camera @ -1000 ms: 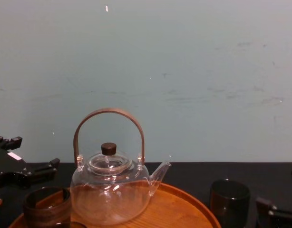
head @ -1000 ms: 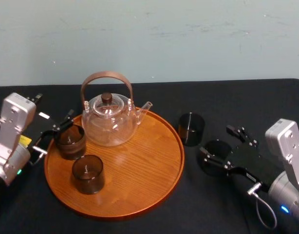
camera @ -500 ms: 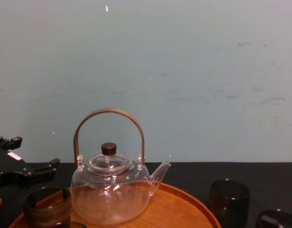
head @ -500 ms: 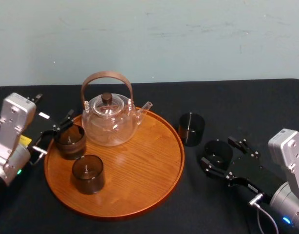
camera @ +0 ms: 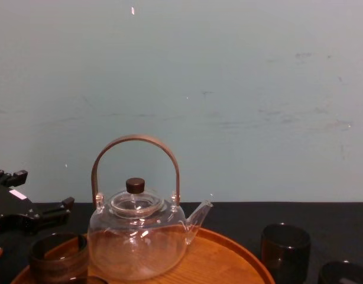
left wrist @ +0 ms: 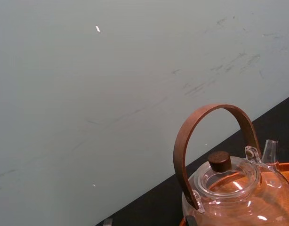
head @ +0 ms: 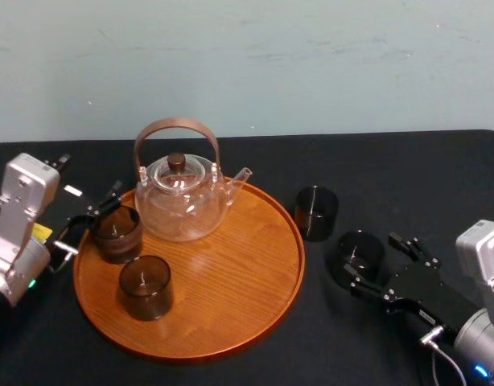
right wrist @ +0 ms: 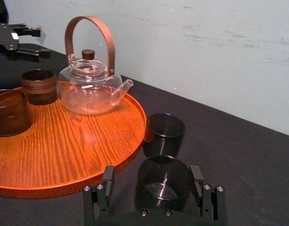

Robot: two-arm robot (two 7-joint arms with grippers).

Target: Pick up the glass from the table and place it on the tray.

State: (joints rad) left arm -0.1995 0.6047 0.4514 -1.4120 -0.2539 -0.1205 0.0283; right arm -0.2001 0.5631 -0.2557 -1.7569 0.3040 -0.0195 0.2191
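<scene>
Glass (head: 360, 256) stands empty on the table (head: 392, 169) within the released right claw (head: 374, 260); left claw (head: 92, 219) gapes by the tray (head: 231, 265).

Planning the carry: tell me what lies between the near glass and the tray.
Bare table alone, in the head view; the other glass stands farther back.

The tray (camera: 235, 260) and a dark glass (camera: 344, 273) are cut off by the chest view's lower edge, the teapot (left wrist: 234, 188) by the left wrist view's.
</scene>
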